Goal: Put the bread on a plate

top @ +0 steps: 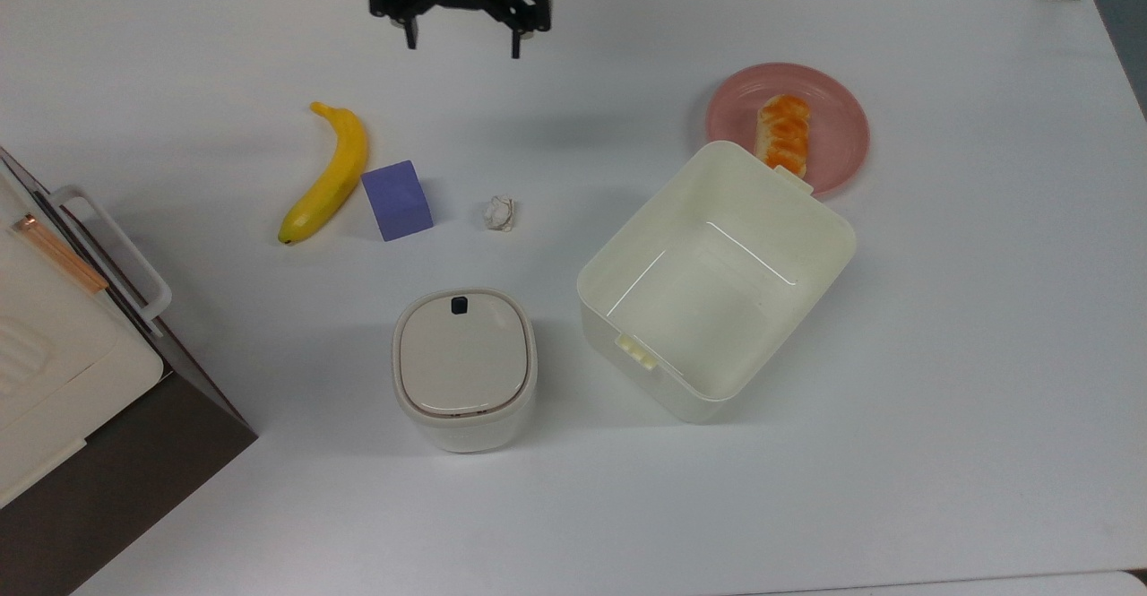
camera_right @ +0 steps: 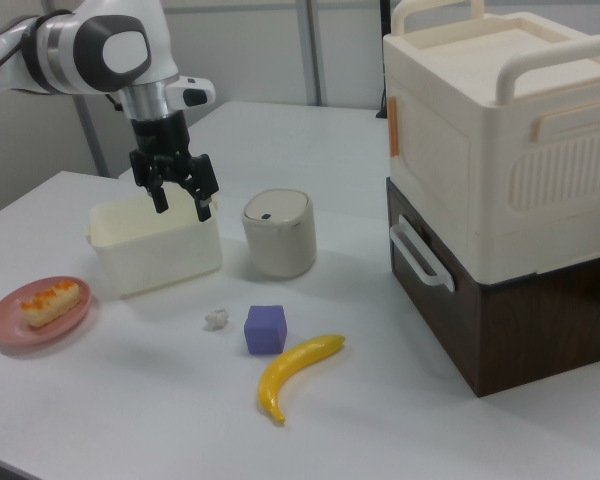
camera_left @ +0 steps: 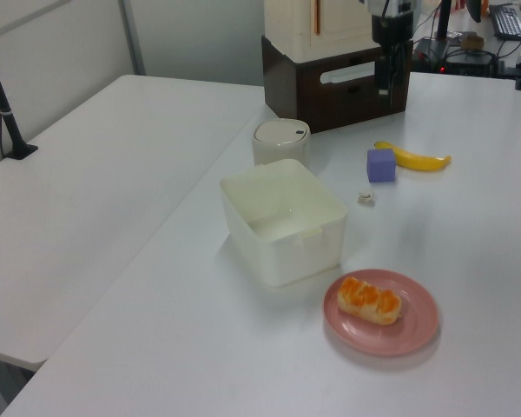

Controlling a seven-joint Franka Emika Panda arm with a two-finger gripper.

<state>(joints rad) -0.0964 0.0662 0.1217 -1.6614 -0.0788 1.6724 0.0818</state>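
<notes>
The bread [top: 784,134], a small loaf with an orange-brown lumpy top, lies on the round pink plate [top: 838,107] at the top view's right. The left view has the bread [camera_left: 370,300] on the plate [camera_left: 419,328] near the front, and the right view has the bread [camera_right: 50,299] and plate [camera_right: 12,324] at the right view's far left. My gripper [top: 463,45] hangs open and empty well to the top view's left of the plate, but not as far left as the banana. In the right view my gripper [camera_right: 183,207] is raised in front of the tub.
A large cream tub [top: 833,230] stands open right beside the plate. A yellow banana [top: 332,175], purple cube [top: 397,200] and crumpled paper scrap [top: 498,212] lie mid-table. A lidded cream bin [top: 463,367] and a brown-and-cream cabinet [camera_right: 500,200] stand nearby.
</notes>
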